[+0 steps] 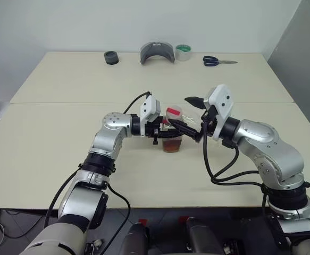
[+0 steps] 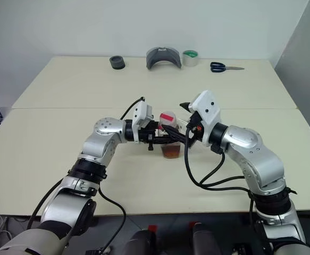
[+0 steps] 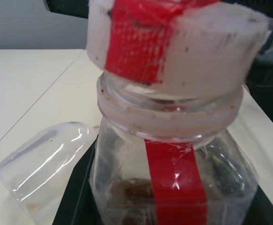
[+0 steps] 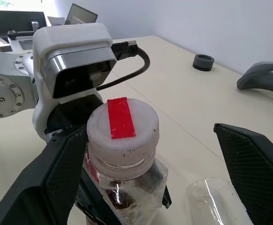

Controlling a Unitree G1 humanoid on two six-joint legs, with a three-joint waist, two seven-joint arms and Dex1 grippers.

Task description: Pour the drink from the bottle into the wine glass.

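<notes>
Item: small clear squarish plastic bottle (image 1: 172,139) with a red label strip and a white screw cap (image 4: 122,123) crossed by a red band. It is held upright in the air above the middle of the pale tabletop (image 1: 48,133), with the reddish-brown, tea-coloured drink (image 1: 172,145) low in its body. The cap is on, so nothing can pour yet.

Item: left gripper (image 1: 162,131). Its black fingers are clamped on the bottle body below the neck, reaching in from the robot's left.

Item: right gripper (image 4: 150,159). Its jaws are spread wide and hold nothing, one black finger (image 4: 52,173) at each side of the cap, neither visibly touching it (the nearer one looks close to the bottle's shoulder).

Item: clear colourless wine glass (image 4: 211,199). It appears to lie on its side on the table just beside the bottle; stem and foot cannot be made out.

Step in hand, by judgement: uncapping. To do it well:
- centre the cap between the open fingers, then close on its ribbed side wall rather than the neck;
- keep the left grip firm so the bottle does not turn with the cap;
- lift the cap straight off (a tilt risks spilling);
- the glass would need to stand upright before any pour.
</notes>
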